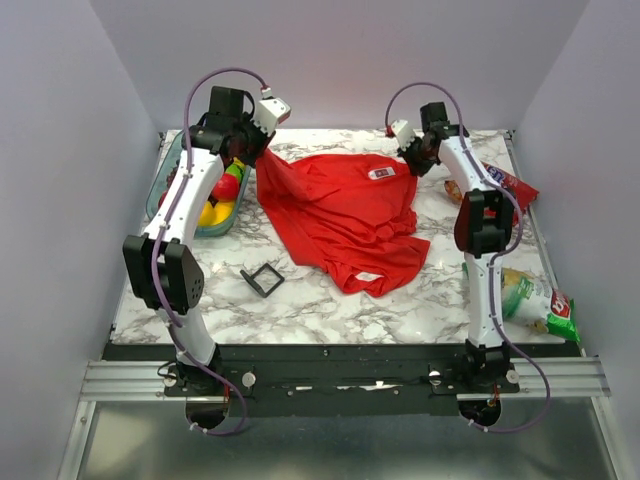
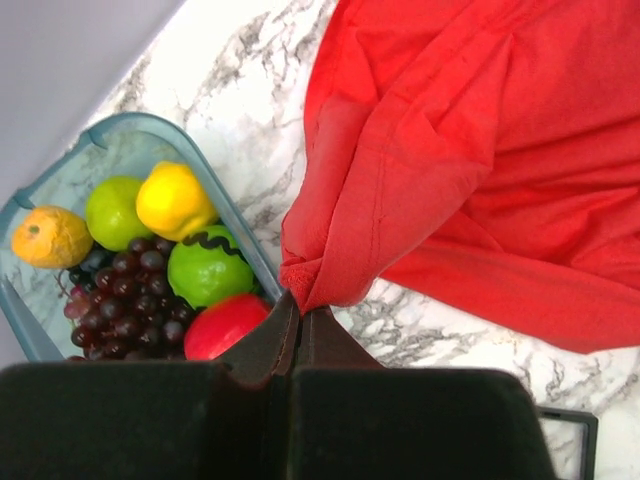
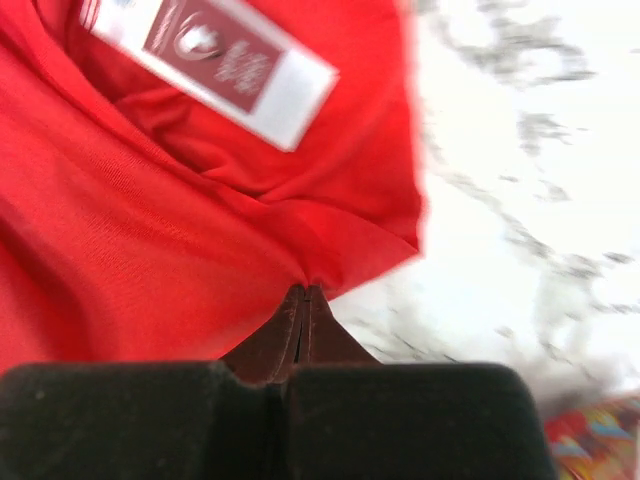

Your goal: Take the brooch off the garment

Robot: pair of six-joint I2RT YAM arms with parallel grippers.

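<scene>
The red T-shirt (image 1: 335, 215) lies crumpled on the middle of the marble table. My left gripper (image 1: 260, 152) is shut on its far left corner and holds that corner lifted; the left wrist view shows the jaws (image 2: 300, 308) closed on a bunched fold of the shirt (image 2: 450, 150). My right gripper (image 1: 411, 160) is shut on the shirt's far right edge; the right wrist view shows the jaws (image 3: 305, 292) pinching the red cloth (image 3: 150, 240). A white and maroon rectangular tag (image 3: 215, 60) lies on the shirt near the right gripper, also in the top view (image 1: 381, 173). The brooch is this tag.
A clear container (image 1: 153, 205) of fruit stands at the far left, close under the left gripper, its rim in the left wrist view (image 2: 140, 122). A black square frame (image 1: 262, 280) lies in front of the shirt. A red snack bag (image 1: 508, 183) and a green-white bag (image 1: 535, 297) lie at the right.
</scene>
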